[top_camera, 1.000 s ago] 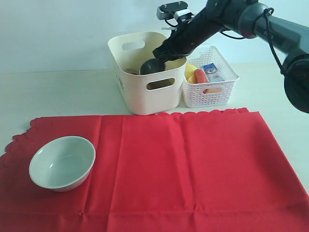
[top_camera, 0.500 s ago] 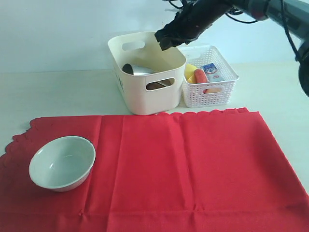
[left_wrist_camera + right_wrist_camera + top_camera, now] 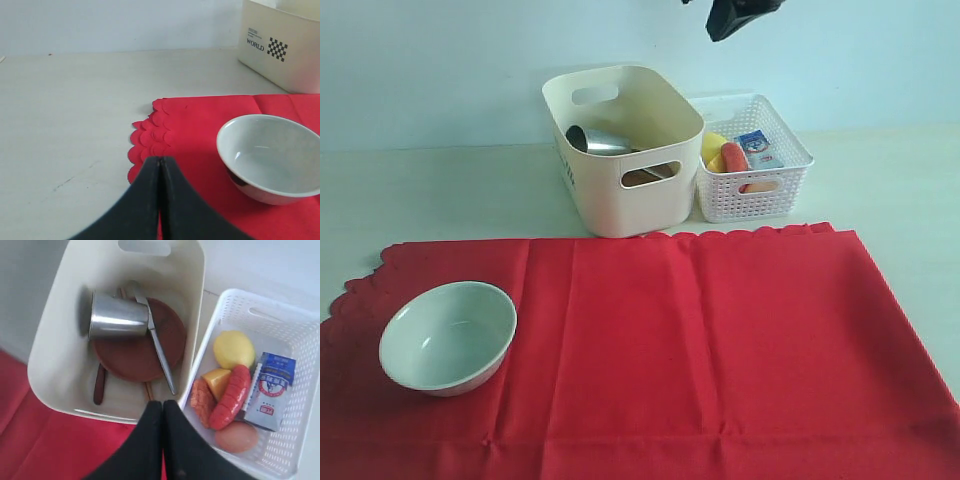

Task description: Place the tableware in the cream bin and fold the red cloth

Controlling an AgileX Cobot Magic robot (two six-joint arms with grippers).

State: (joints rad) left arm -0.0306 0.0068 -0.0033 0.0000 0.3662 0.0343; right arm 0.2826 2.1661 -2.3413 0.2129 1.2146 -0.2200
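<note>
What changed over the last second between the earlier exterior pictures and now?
The right claw let go of the steel cup inside the cream bin, rose up and away to the top of the exterior view, and shut empty. The cup now lies on its side in the bin. The bowl, red cloth and white basket stayed put.
</note>
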